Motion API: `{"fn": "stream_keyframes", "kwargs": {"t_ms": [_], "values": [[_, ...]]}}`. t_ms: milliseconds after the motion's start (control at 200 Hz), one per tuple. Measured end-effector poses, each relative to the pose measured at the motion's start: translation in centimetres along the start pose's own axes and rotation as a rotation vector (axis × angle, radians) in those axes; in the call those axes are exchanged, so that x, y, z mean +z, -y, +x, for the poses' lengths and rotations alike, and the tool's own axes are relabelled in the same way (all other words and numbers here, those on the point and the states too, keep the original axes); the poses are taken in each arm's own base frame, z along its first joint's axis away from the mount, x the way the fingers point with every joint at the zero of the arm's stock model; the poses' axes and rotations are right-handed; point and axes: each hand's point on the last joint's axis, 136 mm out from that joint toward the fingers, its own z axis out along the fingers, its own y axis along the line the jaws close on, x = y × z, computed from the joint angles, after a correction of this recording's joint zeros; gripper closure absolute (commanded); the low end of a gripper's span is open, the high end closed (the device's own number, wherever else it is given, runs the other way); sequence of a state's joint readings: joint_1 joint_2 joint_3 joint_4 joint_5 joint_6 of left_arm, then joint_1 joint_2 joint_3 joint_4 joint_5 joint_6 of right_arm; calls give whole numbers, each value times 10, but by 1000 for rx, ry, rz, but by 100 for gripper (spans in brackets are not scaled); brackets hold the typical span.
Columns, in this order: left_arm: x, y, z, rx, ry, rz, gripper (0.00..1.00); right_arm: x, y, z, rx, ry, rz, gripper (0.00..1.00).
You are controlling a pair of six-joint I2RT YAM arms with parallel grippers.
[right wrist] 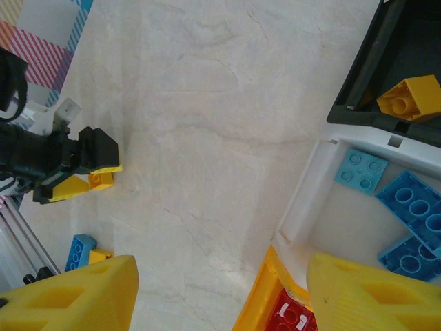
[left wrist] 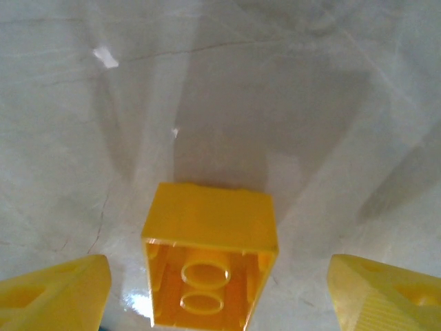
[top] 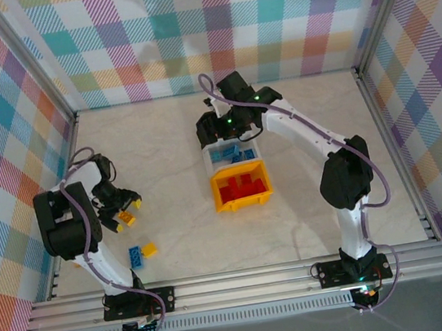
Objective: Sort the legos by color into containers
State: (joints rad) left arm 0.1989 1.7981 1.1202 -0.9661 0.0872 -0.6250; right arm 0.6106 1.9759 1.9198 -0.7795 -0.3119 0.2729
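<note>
Sorting step in hand: judged to be the pick-up of a yellow brick [left wrist: 210, 255] at the left; the grasp is not yet made.
Left arm: the left claw [top: 123, 214] sits low over the surface [top: 162, 157], its fingers [left wrist: 55, 289] apart and straddling the brick, with a gap showing on each side.
Brick position: on the surface, upside down, hollow underside toward the wrist camera.
Loose bricks, count: at least four. These are the straddled one, one blue brick [top: 135, 254] and a second yellow brick [top: 149, 249], the last two just beside each other near the left arm's base, and another yellow one at the far left, partly hidden by the left arm.
Containers, count: three in a row at centre: black bin [right wrist: 355, 76] farthest, white bin [right wrist: 303, 200] in the middle, yellow bin [top: 243, 204] nearest.
Contents: the black bin holds one binned yellow brick [right wrist: 410, 96]. The white bin holds at least three blue bricks [right wrist: 417, 203]. The yellow bin holds red bricks [top: 240, 186], too merged to count.
Right arm: the right claw [right wrist: 222, 293] hangs beside the black and white bins, fingers apart, nothing between them.
Next move calls for: bringing the left fingers together squarely on the brick's side walls, lifting, then carrying it to the black bin. The right arm is close to that bin, so crowding is a likely risk.
</note>
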Motion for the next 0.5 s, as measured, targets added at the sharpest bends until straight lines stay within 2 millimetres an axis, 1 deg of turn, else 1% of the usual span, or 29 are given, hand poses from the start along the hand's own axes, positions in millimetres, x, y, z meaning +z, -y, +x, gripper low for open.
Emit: {"fn": "stream_keyframes", "kwargs": {"t_ms": [55,175,225,345,385,500], "values": [[2,0,-1,-3,-3,-3,29,0,0,0,1,0,0,34],[4,2,0,3,-8,3,50,0,0,0,1,0,1,34],[4,3,-1,-4,-5,8,53,0,0,0,1,0,0,34],[4,5,-2,4,0,16,66,0,1,0,1,0,6,33],[4,6,-1,3,0,17,68,1,3,2,2,-2,11,33],[1,13,-1,18,9,26,68,1,10,12,9,-21,37,33]]}}
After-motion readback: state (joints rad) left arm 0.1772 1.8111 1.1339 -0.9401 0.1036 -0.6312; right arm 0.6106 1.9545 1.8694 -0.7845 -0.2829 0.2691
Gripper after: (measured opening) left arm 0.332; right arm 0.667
